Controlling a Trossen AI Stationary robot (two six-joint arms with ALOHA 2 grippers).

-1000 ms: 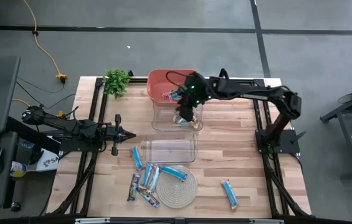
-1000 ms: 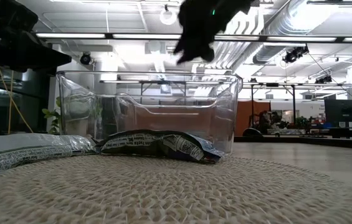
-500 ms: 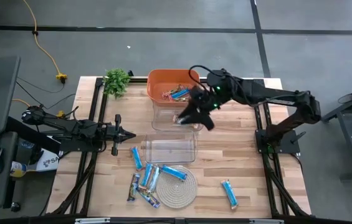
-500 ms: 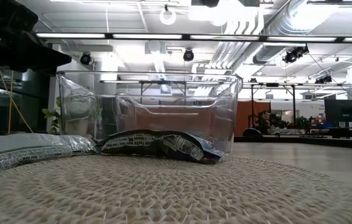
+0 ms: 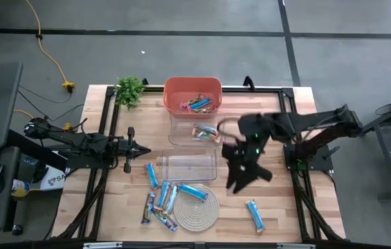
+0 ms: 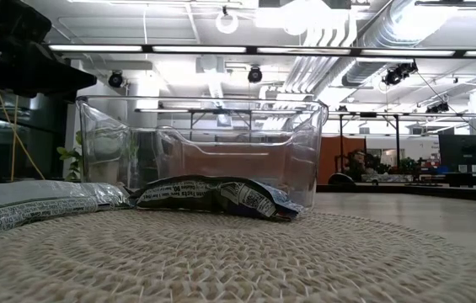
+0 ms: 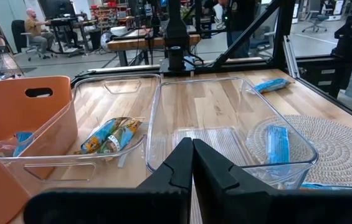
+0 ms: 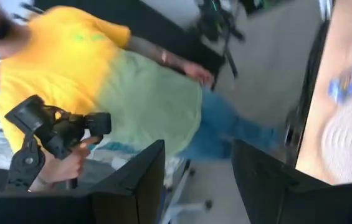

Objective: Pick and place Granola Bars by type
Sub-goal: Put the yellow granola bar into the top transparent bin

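The right gripper (image 5: 245,174) is seen blurred in the high view above bare table (image 5: 271,187), beside the nearer clear bin (image 5: 189,167) and not far from a lone blue bar (image 5: 254,214) near the front edge. In the right wrist view its fingers (image 8: 135,180) are spread with nothing between them; a person in a yellow-green shirt (image 8: 101,87) is seen beyond.

The left gripper (image 5: 134,150) is held at the table's left side, its fingers (image 7: 182,165) pressed together, pointing toward the clear bins.

The Granola Bars are found in four places: a cluster of mostly blue ones (image 5: 162,200) lies beside and partly on the woven coaster (image 5: 198,207); two multicoloured bars lie in the farther clear bin (image 5: 174,131); several (image 5: 196,104) lie in the orange bin (image 5: 174,90). A small plant (image 5: 129,89) stands at the far left corner.
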